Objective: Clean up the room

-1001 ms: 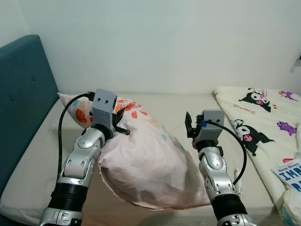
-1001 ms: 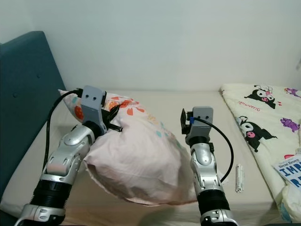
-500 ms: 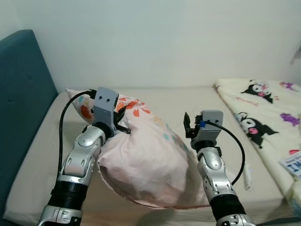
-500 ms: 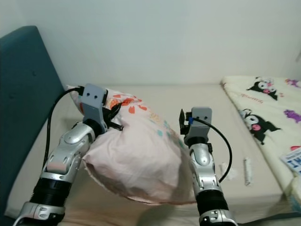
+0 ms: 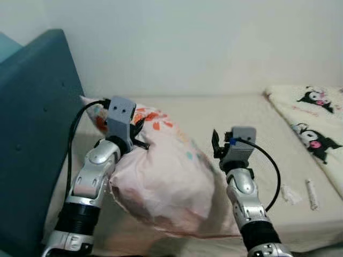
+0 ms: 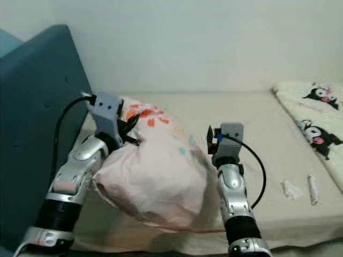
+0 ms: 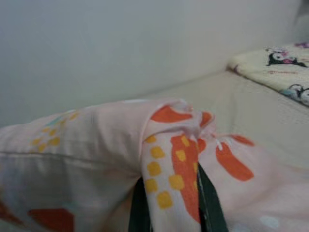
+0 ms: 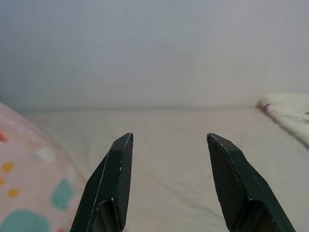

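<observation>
A big pale pink pillow point(image 5: 166, 182) with orange and teal prints is held up over the near side of the beige bed point(image 5: 268, 120). My left gripper point(image 5: 138, 136) is shut on a fold of its cover near the top, and in the left wrist view the pinched cloth point(image 7: 176, 164) bulges out between the black fingers point(image 7: 210, 203). My right gripper point(image 5: 214, 144) stands open beside the pillow's right side with nothing between its fingers point(image 8: 116, 179).
A teal padded headboard point(image 5: 32, 139) rises at the left. A cream blanket with cartoon prints point(image 5: 316, 118) lies at the right of the bed. A crumpled tissue point(image 5: 290, 195) and a small white tube point(image 5: 311, 194) lie on the sheet near the right arm.
The camera has swung left, so the headboard looms larger and the blanket has slid to the right edge. Both arms and the pillow have moved along with the camera.
</observation>
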Tool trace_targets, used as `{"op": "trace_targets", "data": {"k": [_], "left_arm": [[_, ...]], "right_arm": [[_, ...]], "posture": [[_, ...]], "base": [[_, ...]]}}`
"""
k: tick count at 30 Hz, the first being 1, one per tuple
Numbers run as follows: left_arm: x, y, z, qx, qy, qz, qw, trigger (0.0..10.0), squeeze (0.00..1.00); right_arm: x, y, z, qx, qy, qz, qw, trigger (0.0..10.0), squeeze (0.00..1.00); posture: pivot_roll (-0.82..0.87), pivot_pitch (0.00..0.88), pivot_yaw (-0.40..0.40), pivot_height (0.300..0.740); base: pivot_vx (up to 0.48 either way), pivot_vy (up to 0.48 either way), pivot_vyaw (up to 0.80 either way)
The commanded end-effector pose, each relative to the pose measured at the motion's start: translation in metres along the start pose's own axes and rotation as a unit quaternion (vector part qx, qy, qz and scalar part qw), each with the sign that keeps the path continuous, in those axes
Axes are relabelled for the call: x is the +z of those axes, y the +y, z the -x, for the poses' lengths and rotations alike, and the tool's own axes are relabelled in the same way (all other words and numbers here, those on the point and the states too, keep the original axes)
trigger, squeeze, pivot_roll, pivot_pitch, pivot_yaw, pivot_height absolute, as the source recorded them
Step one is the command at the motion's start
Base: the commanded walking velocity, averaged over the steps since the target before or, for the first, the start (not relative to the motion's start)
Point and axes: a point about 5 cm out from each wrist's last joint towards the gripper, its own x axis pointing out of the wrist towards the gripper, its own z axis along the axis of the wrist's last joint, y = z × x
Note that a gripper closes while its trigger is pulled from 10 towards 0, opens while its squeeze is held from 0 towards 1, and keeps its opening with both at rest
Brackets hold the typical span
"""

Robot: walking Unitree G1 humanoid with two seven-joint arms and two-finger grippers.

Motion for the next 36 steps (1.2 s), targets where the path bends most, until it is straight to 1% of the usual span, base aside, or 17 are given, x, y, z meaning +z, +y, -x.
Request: {"op": "trace_targets", "data": {"k": [1, 5, 8, 10, 13, 14, 21, 34, 35, 36], "left_arm": [[0.018, 0.006, 0.000, 0.010, -0.046, -0.015, 0.999, 10.0, 0.00], [0.018, 0.007, 0.001, 0.010, -0.046, -0.016, 0.999, 10.0, 0.00], [0.022, 0.005, 0.000, 0.009, -0.058, -0.016, 0.998, 10.0, 0.00], [0.026, 0.001, 0.000, -0.005, -0.062, -0.021, 0.998, 10.0, 0.00], [0.025, 0.000, 0.000, -0.007, -0.059, -0.020, 0.998, 10.0, 0.00], [0.025, -0.002, -0.001, -0.012, -0.059, -0.028, 0.998, 10.0, 0.00], [0.025, -0.006, -0.003, -0.019, -0.057, -0.035, 0.998, 10.0, 0.00], [0.026, -0.005, -0.003, -0.023, -0.058, -0.041, 0.997, 10.0, 0.00], [0.026, -0.006, -0.003, -0.025, -0.059, -0.028, 0.998, 10.0, 0.00], [0.026, -0.006, -0.003, -0.025, -0.059, -0.028, 0.998, 10.0, 0.00]], "right_arm": [[-0.001, 0.007, 0.001, 0.006, 0.001, -0.012, 1.000, 10.0, 0.00], [-0.001, 0.008, 0.001, 0.007, 0.000, -0.014, 1.000, 10.0, 0.00], [-0.001, 0.009, -0.001, 0.008, -0.001, -0.015, 1.000, 10.0, 0.00], [-0.001, 0.009, -0.001, 0.007, -0.002, -0.017, 1.000, 10.0, 0.00], [-0.001, 0.009, -0.001, 0.006, -0.003, -0.018, 1.000, 10.0, 0.00], [-0.001, 0.008, -0.001, 0.005, -0.004, -0.019, 1.000, 10.0, 0.00], [-0.002, 0.007, 0.000, 0.000, -0.005, -0.021, 1.000, 10.0, 0.00], [-0.002, 0.006, 0.002, -0.005, -0.007, -0.023, 1.000, 10.0, 0.00], [-0.001, 0.005, 0.001, -0.006, -0.009, -0.022, 1.000, 10.0, 0.00], [-0.001, 0.005, 0.001, -0.006, -0.009, -0.022, 1.000, 10.0, 0.00]], "posture": [[0.05, 0.000, -0.057, 0.740], [0.05, 0.000, -0.058, 0.740], [0.05, 0.000, -0.056, 0.740], [0.06, 0.000, -0.052, 0.740], [0.06, 0.000, -0.052, 0.740], [0.06, 0.000, -0.045, 0.740], [0.06, 0.000, -0.036, 0.740], [0.06, 0.000, -0.030, 0.740], [0.06, 0.000, -0.029, 0.740], [0.06, 0.000, -0.029, 0.740]], "base": [[0.000, 0.480, 0.00], [0.000, 0.480, 0.00], [0.000, 0.000, 0.00], [0.000, -0.480, 0.00], [0.000, -0.480, 0.00], [0.000, -0.480, 0.00], [0.000, -0.480, 0.00], [0.000, -0.480, 0.00], [0.000, 0.000, 0.00], [0.000, 0.000, 0.00]]}}
